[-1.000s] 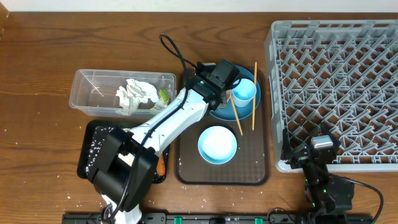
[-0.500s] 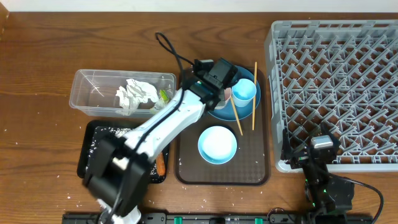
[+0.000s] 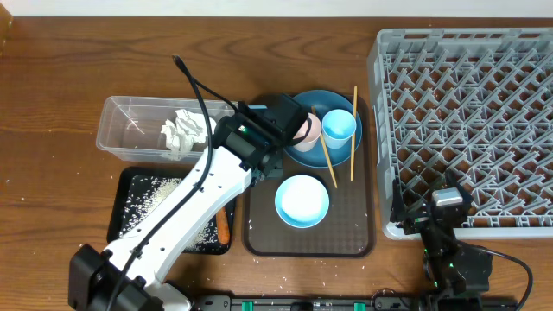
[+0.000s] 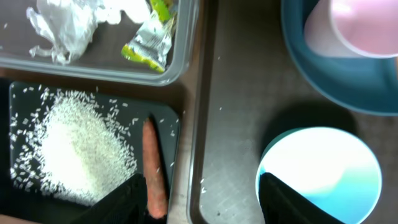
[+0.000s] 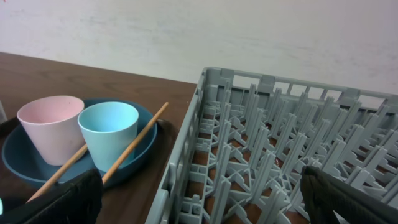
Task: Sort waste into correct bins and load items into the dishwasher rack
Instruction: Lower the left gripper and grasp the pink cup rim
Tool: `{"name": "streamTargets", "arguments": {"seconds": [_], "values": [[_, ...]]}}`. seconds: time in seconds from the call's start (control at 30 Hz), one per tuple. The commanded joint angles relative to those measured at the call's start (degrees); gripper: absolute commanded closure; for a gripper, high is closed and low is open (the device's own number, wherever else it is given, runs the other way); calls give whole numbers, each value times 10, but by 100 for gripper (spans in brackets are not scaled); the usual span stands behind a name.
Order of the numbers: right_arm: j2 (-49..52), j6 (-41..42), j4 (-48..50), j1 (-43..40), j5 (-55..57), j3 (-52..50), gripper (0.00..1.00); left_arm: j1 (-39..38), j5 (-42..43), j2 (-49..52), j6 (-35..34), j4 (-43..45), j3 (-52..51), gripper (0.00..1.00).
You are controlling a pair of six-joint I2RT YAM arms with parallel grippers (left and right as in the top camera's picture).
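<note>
**Waste binned; left arm pulled back**

Your left gripper (image 4: 205, 190) has backed off the dark-blue plate (image 3: 321, 98) since a second ago, uncovering the pink cup (image 3: 307, 130). Its jaws gape, empty (right gripper (image 5: 202, 199) likewise). Rice (image 4: 74, 149) and carrot (image 4: 152, 168) lie in the black tray (image 4: 168, 121). Beyond them, napkin (image 3: 186, 131) and wrapper (image 4: 149, 43) sit in the clear tub (image 3: 130, 108) on the wooden table (image 3: 69, 69).

No writing, label, brand, number or sign can be read in any view. The small green-and-white wrapper (image 4: 149, 42), lying inside the clear tub (image 4: 93, 67), is too blurred to show any lettering.
</note>
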Motion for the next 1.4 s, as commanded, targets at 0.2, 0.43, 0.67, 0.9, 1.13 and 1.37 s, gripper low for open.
{"name": "streamTargets", "arguments": {"seconds": [0.2,0.43,0.67,0.9,1.13,1.37], "values": [[-3,-3,-2,3,0,-1,1,-1,54,5,2,-22,-5,41],[-3,-3,-2,3,0,-1,1,-1,58,5,2,11,-5,40],[-3,-3,-2,3,0,-1,1,-1,92,5,2,102,-5,41],[-3,-3,-2,3,0,-1,1,2,86,38,2,240,-5,41],[-3,-3,-2,3,0,-1,1,21,64,118,-3,298,-5,41],[-3,-3,-2,3,0,-1,1,59,115,172,-40,309,-5,43]]}}
